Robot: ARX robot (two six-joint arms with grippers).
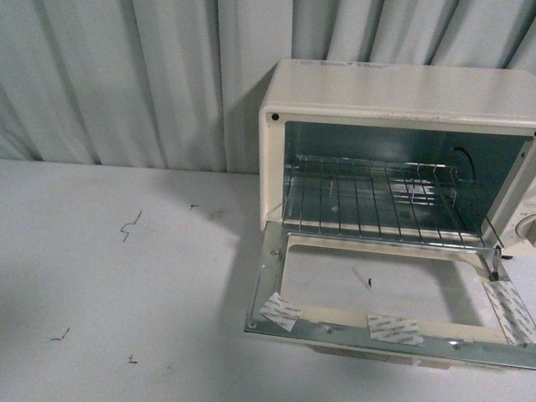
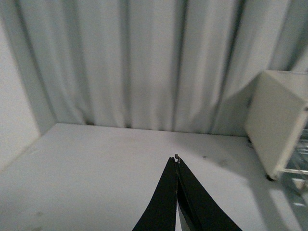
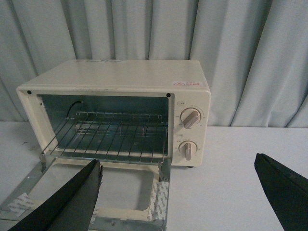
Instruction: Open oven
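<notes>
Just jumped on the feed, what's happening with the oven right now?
The oven already stands open: its door is folded down flat onto the table, and the wire rack inside is exposed and bare. Neither arm is touching it. The right tool hangs wide open in front of the oven, holding nothing; the left tool is shut, off to the oven's side.

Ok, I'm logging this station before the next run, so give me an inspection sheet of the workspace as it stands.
Surface: white table, scuffed, a few dark marks.
Job's things: oven with door folded down flat, wire rack showing inside, two knobs on its side panel.
Clutter: small dark scraps on the table; tape patches on the door frame.
Grippers: left gripper shut, empty; right gripper open, empty, before the oven.
Cables: short black wire inside the oven.
Surroundings: pale curtain behind.
</notes>
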